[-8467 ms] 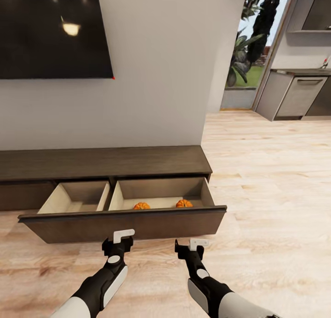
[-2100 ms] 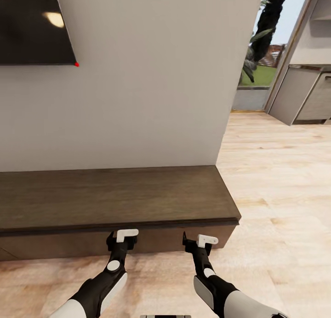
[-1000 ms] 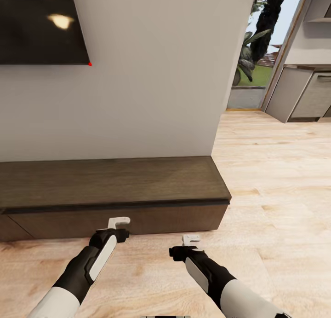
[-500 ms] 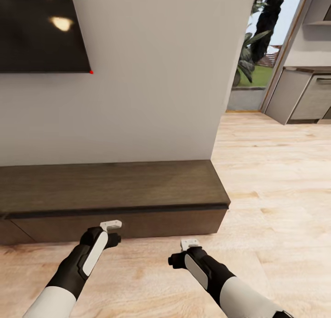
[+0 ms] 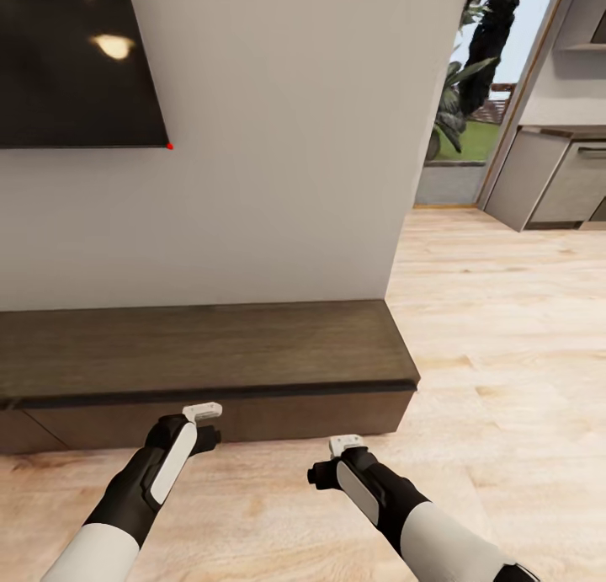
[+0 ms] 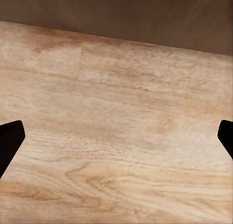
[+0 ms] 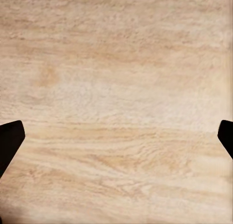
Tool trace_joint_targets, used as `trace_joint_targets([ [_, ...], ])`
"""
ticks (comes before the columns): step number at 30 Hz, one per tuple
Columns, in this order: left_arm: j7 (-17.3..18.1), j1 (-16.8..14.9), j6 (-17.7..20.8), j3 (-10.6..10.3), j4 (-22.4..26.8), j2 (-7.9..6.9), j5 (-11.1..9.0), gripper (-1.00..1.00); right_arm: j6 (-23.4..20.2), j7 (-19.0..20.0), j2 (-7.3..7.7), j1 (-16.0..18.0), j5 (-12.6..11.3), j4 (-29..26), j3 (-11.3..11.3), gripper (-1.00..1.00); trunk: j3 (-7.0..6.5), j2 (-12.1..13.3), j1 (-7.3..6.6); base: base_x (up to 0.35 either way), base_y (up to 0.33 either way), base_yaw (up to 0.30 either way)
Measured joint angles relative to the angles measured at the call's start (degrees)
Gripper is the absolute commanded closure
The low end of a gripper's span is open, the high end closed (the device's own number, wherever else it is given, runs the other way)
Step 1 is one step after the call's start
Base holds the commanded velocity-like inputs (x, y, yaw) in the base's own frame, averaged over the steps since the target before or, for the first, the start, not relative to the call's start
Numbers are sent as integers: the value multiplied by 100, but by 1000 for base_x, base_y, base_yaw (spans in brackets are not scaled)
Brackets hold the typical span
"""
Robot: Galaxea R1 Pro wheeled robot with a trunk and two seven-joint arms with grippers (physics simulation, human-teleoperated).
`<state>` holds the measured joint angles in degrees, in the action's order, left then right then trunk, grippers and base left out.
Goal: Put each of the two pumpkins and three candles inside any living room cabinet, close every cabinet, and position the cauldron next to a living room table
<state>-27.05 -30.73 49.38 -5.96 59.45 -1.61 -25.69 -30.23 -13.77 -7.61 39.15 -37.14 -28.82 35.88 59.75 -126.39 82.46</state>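
Head view: I look down on the cabinet, a long dark-brown unit standing on the plank floor against the white wall. Its front is flush under the top, so I read it as closed along the stretch I can see; its left end runs out of frame. A black screen hangs on the wall above the cabinet's left part, with a red dot at its lower right corner. Right of the wall, an opening shows greenery, and grey kitchen units stand beyond it.

My left gripper sits just in front of the cabinet's front, near floor level; whether it touches the panel I cannot tell. My right gripper hangs over bare floor, farther back from the cabinet than the left.

Left wrist view: the two dark fingertips stand at opposite edges of the picture, spread wide, with only floor planks between them and the base of the cabinet front ahead.

Right wrist view: the fingertips are likewise wide apart, holding nothing, above floor planks.
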Motion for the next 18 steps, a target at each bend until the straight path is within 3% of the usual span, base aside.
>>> trace_joint_targets([
  [14, -14, 0, 0, 1, -1, -2, 12, -100, -11, -222, -8, 0, 21, -36, 13, -100, -251, 562, -308, 0, 0, 0],
  [18, -27, 0, 1, 9, 16, -21, 19, -100, -7, -231, -8, 0, 22, -36, 13, -100, -323, 722, -394, -132, 43, 24],
])
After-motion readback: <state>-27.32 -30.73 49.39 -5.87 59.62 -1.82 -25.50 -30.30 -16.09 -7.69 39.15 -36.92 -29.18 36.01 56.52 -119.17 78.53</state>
